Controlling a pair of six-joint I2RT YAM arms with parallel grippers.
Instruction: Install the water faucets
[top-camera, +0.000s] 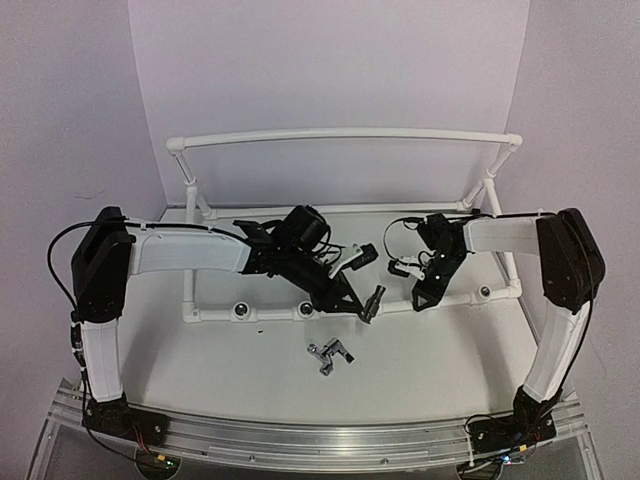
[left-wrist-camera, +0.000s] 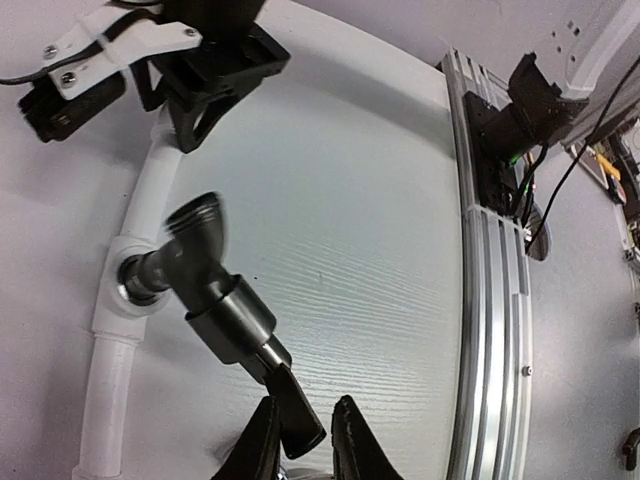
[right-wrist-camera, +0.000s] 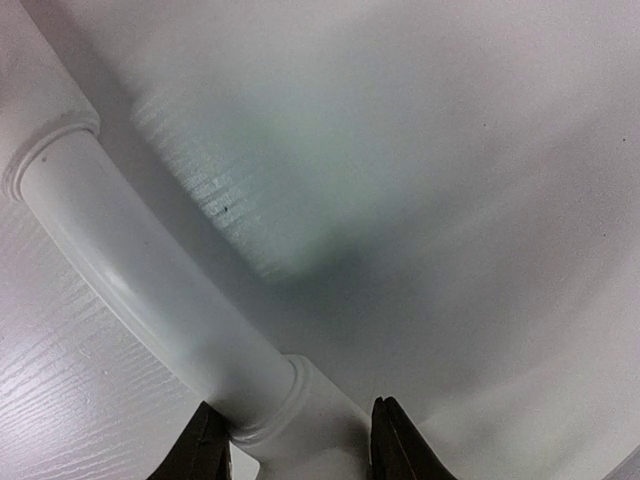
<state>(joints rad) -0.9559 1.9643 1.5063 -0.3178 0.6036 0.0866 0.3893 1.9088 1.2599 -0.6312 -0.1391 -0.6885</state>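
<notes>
While the left gripper (left-wrist-camera: 305, 445) is closing its jaws on the flat dark lever at the near end of one water faucet (left-wrist-camera: 215, 300), that faucet's stem meets a round silver-ringed socket (left-wrist-camera: 128, 282) in the front bar of the white pipe frame (top-camera: 340, 135). How far the stem sits inside the socket cannot be told. The faucet slants from the socket towards the camera in the left wrist view, and its flared head is blurred.

The second water faucet (top-camera: 330, 353) lies loose on the white worktop (top-camera: 430, 370), in front of the frame's front bar and near the first one, touching neither arm.

The right gripper (right-wrist-camera: 298, 452) is on the same front bar, farther right. Its jaws stand on either side of a pipe collar and press against it, so they are closed on the pipe frame.

In the top view, more silver-ringed sockets show along the front bar, two left of the first faucet and one near the right corner. A ribbed aluminium rail (top-camera: 300, 435) runs along the near edge of the worktop and carries both arm bases.
</notes>
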